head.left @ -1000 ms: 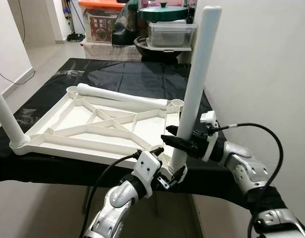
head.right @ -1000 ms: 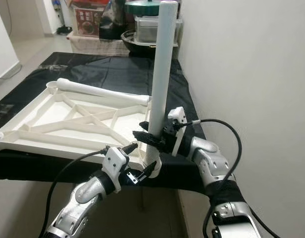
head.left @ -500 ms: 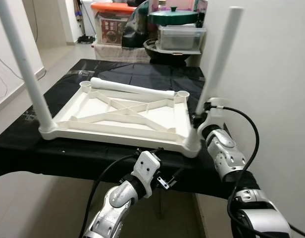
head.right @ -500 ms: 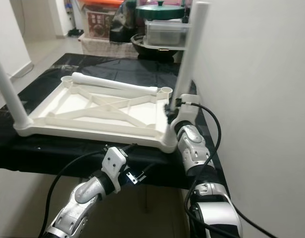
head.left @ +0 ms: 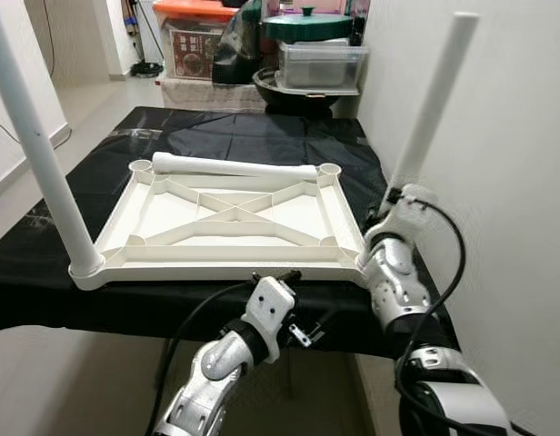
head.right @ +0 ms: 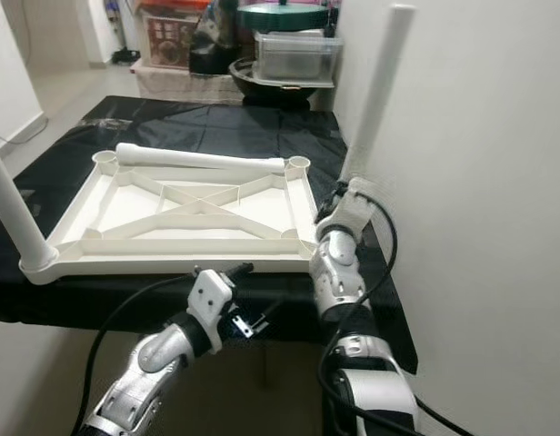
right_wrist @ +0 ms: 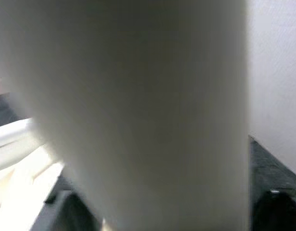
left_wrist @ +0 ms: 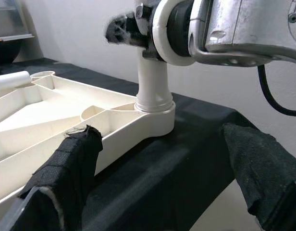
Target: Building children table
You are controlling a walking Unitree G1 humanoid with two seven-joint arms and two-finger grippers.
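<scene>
White plastic leg (head.left: 432, 104) in my right tool (left_wrist: 131, 30), clamped at the tabletop's (head.left: 227, 218) five o'clock socket; twist to screw it in, left tool (head.left: 303, 334) open below.

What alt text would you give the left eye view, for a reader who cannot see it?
An upturned white table top lies on a black cloth, with two legs standing in its near corners and a loose leg across its far edge. The right gripper is at the near right leg.
</scene>
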